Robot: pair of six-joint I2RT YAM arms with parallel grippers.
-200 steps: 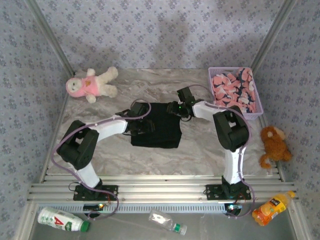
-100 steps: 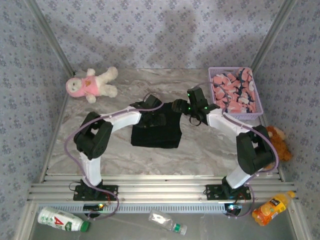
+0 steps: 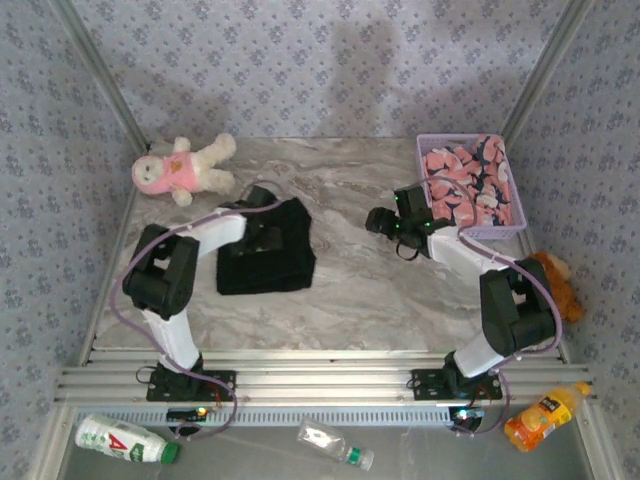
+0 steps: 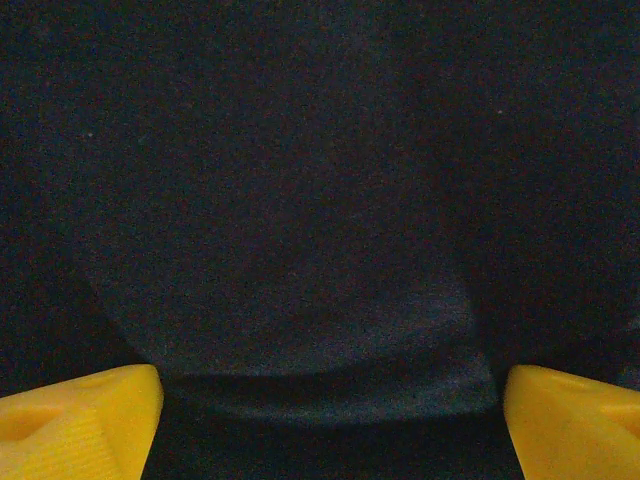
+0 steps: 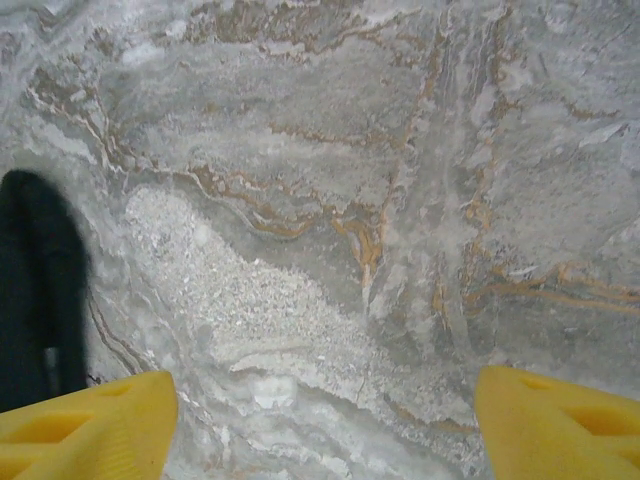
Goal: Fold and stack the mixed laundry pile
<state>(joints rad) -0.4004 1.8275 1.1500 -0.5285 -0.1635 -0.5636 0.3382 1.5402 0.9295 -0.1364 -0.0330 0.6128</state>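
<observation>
1. The black T-shirt (image 3: 265, 265) lies folded on the left part of the table (image 3: 370, 290), right under the left gripper (image 4: 322, 420).
2. That gripper's fingers are spread wide, pinching nothing.
3. The right gripper (image 5: 322, 420) hangs over bare table, fingers spread wide too.
4. The pink garment (image 3: 465, 185) sits in the basket (image 3: 497, 231), far right.
</observation>
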